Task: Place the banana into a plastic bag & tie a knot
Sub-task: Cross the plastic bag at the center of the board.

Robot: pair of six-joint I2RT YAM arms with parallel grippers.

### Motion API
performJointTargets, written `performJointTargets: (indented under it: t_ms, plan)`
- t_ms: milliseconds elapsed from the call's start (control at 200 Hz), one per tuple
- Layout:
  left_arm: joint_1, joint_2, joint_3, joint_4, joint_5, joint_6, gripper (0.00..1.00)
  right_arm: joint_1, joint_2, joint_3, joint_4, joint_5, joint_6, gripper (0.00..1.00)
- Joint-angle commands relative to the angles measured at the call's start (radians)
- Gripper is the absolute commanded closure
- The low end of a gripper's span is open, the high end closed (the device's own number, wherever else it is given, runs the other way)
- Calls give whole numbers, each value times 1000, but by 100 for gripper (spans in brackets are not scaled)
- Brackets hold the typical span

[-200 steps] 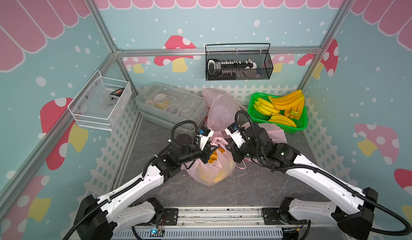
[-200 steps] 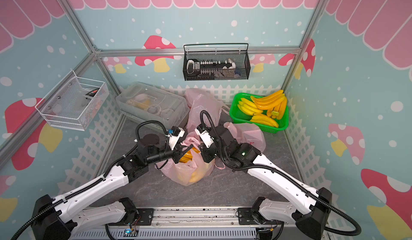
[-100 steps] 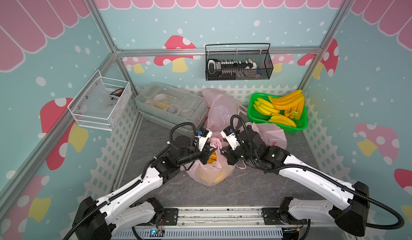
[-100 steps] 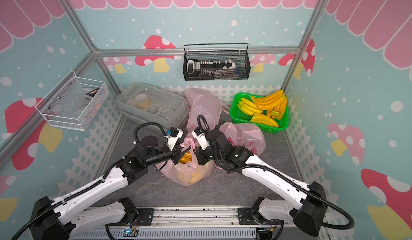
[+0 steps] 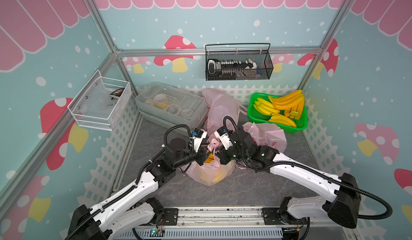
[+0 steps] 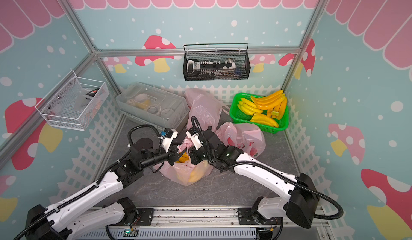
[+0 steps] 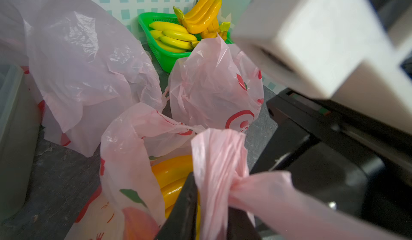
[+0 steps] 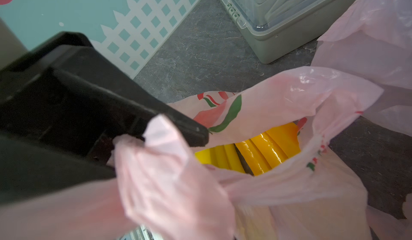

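While the left gripper (image 7: 211, 214) clamps one bag handle (image 7: 218, 160), the right gripper (image 5: 220, 156) stands fully closed, apparently on the second handle (image 7: 278, 196). Handles are crossed once, and no tight knot shows. Banana (image 7: 174, 172) lies inside the plastic bag (image 5: 209, 174), near the middle of the surface. Judged: placement complete, knot outstanding.

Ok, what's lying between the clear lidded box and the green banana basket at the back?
Crumpled pink plastic bags fill the gap between clear box and green basket, in both top views.
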Motion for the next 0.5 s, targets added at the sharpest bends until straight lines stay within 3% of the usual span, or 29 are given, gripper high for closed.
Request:
performJointTargets:
  t_ms: [0, 150, 495]
  plan:
    - [17, -8, -14, 52, -16, -41, 89, 8, -9, -31, 5, 85, 78, 100]
    - [27, -25, -39, 79, -45, -62, 89, 12, -19, -84, 16, 108, 163, 100]
    - [27, -54, -123, 130, -78, -116, 88, 67, -6, -209, 182, -29, 399, 100]
